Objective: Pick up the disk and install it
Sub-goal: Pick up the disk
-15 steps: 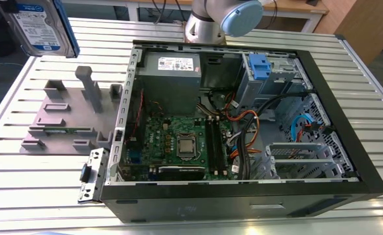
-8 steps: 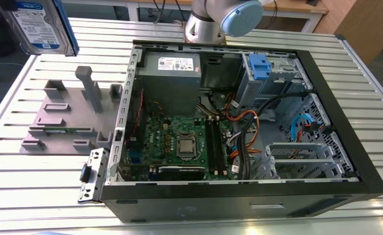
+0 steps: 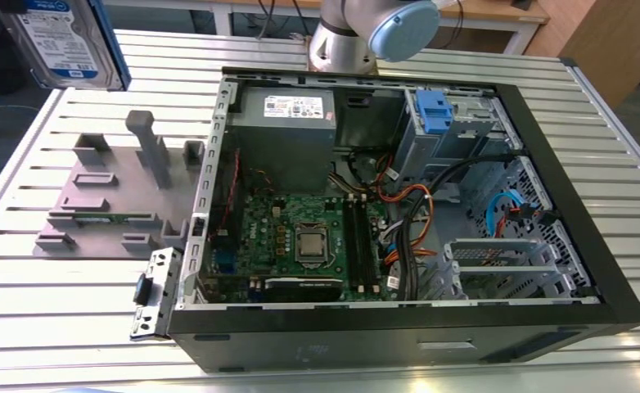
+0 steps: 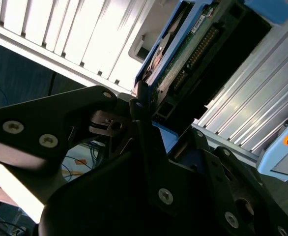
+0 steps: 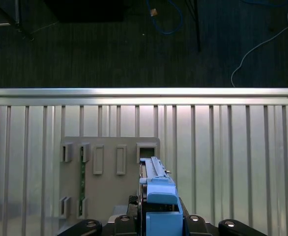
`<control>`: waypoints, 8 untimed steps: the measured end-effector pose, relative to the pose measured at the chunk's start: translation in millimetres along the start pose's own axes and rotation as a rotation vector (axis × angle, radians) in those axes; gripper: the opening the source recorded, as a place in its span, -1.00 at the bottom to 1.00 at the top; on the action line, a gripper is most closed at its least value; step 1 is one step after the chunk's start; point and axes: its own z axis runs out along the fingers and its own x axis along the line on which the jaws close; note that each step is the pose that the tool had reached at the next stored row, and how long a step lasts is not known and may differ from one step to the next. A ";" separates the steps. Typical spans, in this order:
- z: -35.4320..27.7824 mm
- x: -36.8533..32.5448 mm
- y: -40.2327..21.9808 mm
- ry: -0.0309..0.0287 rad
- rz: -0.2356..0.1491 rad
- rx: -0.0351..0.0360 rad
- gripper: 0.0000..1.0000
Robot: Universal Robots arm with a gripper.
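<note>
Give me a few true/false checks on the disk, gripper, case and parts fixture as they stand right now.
1. The gripper is shut on the disk, holding it off the table. True.
2. The disk is already seated inside the computer case. False: it hangs at the exterior view's upper left, outside the case.
3. The case lies open with its motherboard exposed. True.
4. The grey fixture beside the case holds nothing. False: a green memory stick lies in it.
</note>
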 end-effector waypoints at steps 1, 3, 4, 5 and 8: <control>-0.7 0.0 0.0 0.0000 0.000 0.0000 -0.26; -2.0 0.0 0.1 0.0000 0.000 0.0000 -0.26; -2.7 0.0 0.1 0.0000 0.000 0.0000 -0.26; -3.3 0.0 0.1 0.0000 0.000 0.0000 -0.26; -5.4 0.0 0.2 0.0000 0.000 0.0000 -0.26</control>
